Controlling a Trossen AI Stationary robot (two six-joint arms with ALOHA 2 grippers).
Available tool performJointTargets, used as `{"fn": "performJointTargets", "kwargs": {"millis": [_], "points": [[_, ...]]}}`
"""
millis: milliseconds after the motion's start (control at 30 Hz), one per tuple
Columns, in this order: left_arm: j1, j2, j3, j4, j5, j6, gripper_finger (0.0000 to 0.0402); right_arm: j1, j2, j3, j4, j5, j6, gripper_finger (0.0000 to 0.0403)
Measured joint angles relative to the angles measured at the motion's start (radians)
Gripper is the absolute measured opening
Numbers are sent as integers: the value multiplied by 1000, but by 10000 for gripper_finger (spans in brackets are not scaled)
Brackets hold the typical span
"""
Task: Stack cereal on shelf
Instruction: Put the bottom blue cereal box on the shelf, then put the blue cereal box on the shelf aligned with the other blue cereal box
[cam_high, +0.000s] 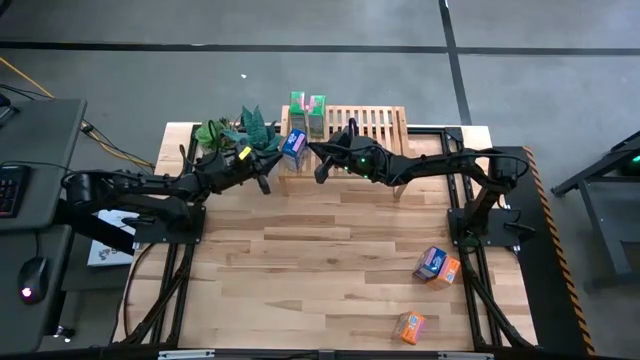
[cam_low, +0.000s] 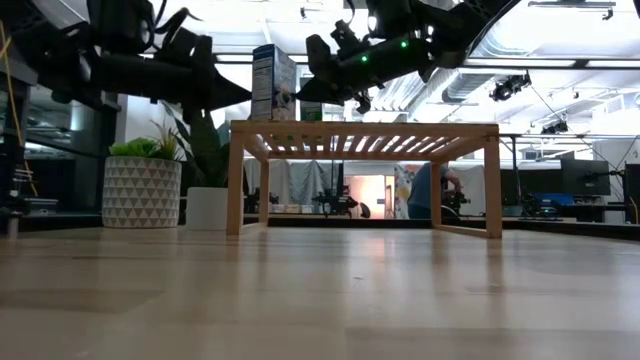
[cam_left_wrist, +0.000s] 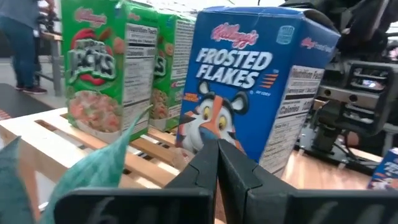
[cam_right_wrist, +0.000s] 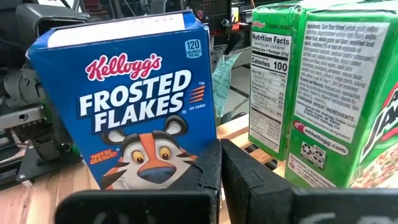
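The shelf stands at the far edge of the surface, and everything here is placed from it. On its left end a blue Frosted Flakes box stands upright, at the shelf's front left corner. Just behind it, at the shelf's back left corner, two green boxes stand upright side by side, a small gap between them.

The left hand hangs just off the shelf's left front corner, fingers pressed together and holding nothing — the blue box is directly ahead of its fingertips, touching them. The right hand reaches in over the shelf's front edge from the right, also closed and empty; the blue box stands just past its tips, with the green pair farther back beside it. So the blue box sits between the two hands.

Well away from the shelf, toward the near right of the surface, a blue box and an orange box lie touching, and another orange box lies nearer the front edge. Potted plants stand just left of the shelf.
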Motion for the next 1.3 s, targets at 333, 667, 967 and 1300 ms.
{"fn": "performJointTargets", "kwargs": {"millis": [333,667,967,1300], "points": [[-42,52,39,-18,-29,44,0,0,0,0,-4,-2,0,0],[-42,103,61,-18,-16,34,0,0,0,0,-5,-3,-1,0],[-42,101,61,-18,-15,33,0,0,0,0,-13,-3,-3,0],[-42,5,61,-125,-47,53,0,0,-12,0,-60,1,-53,0]]}}
